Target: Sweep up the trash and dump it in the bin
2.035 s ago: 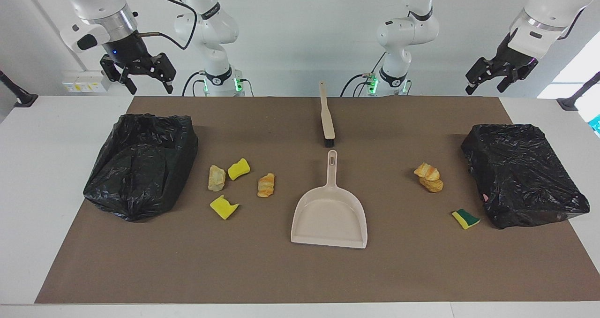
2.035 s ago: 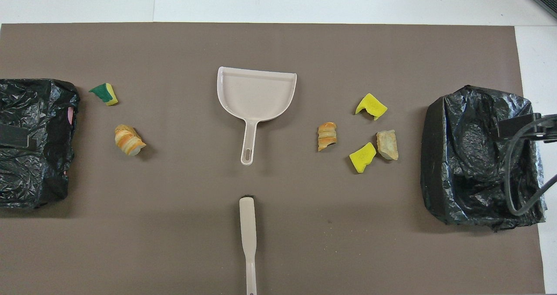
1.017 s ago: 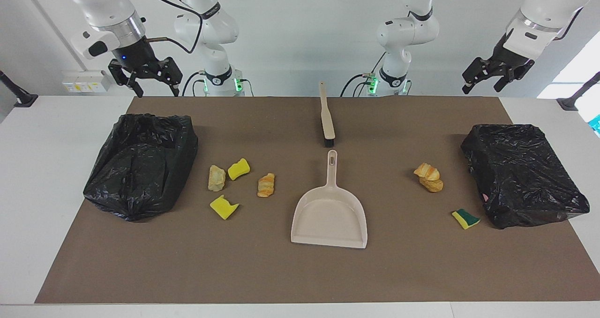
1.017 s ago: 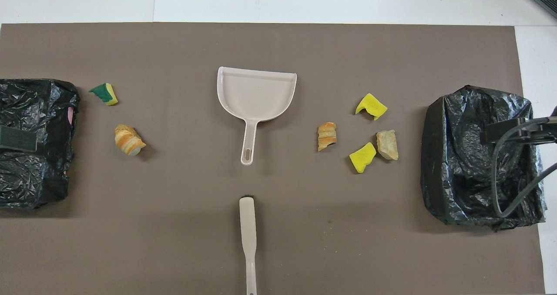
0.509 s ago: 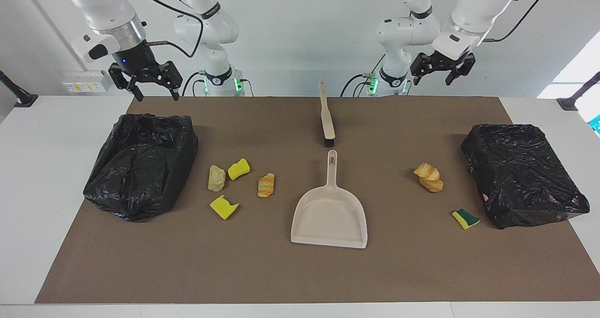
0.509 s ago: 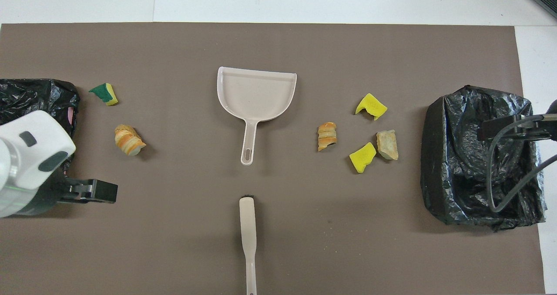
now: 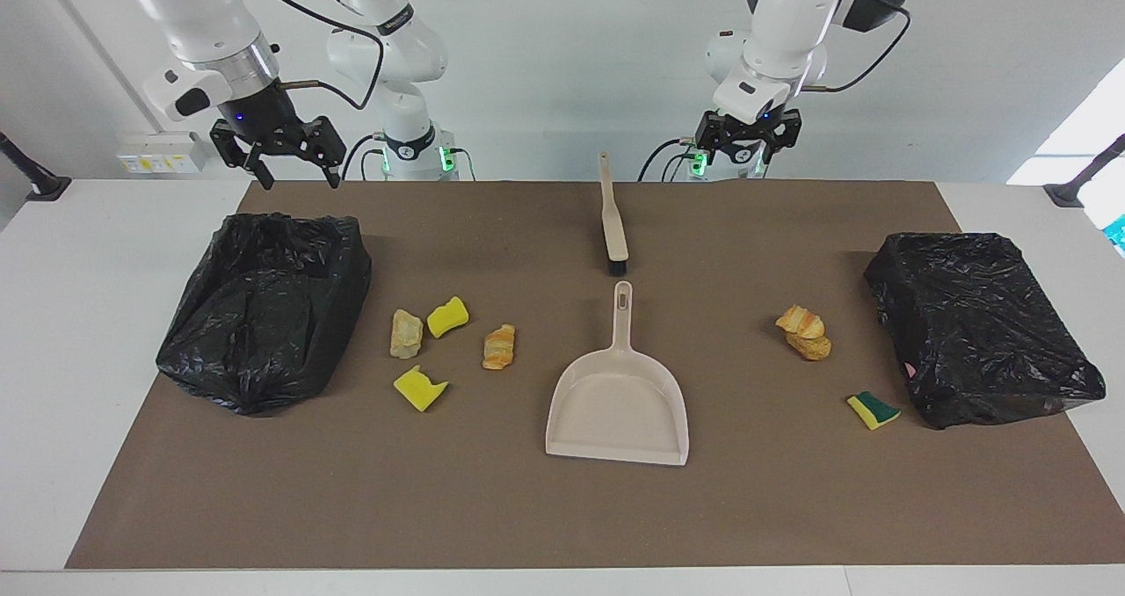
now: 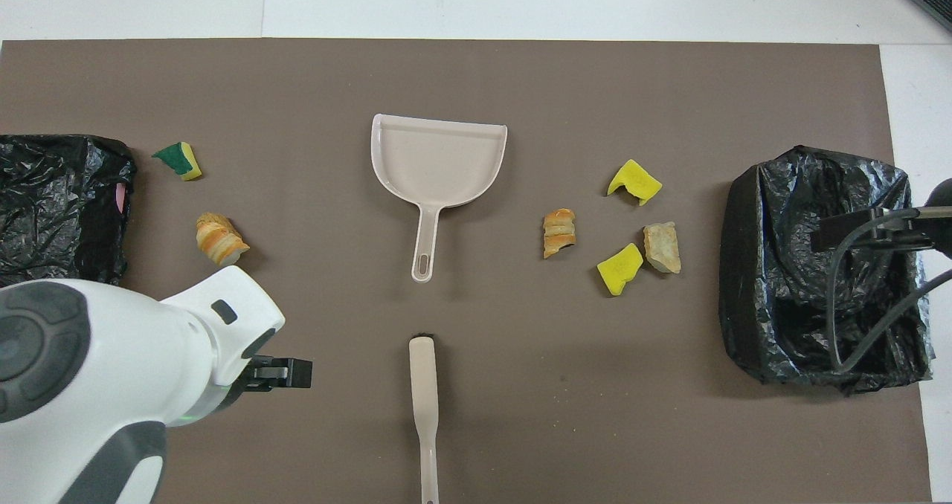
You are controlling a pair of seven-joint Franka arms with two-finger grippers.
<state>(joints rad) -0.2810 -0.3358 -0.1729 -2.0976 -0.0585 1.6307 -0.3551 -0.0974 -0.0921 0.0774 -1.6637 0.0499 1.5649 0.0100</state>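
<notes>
While both grippers hung open and empty, left gripper [image 7: 747, 146] near the brush [image 7: 613, 218], right gripper [image 7: 279, 155] by a bin [image 7: 264, 306], the trash [image 7: 498, 347] lay scattered, its croissant piece lengthwise toward the robots.

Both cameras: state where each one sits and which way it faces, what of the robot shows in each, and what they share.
Facing view: high across the table, looking at the robots; both arms and bases show, with the left gripper and right gripper raised, open, empty.
Overhead view: high above the robots' end, looking steeply down; the left arm's wrist and gripper show, the right's over a black-bagged bin.
Shared: dustpan, brush, trash, both bins, half a turn apart.
</notes>
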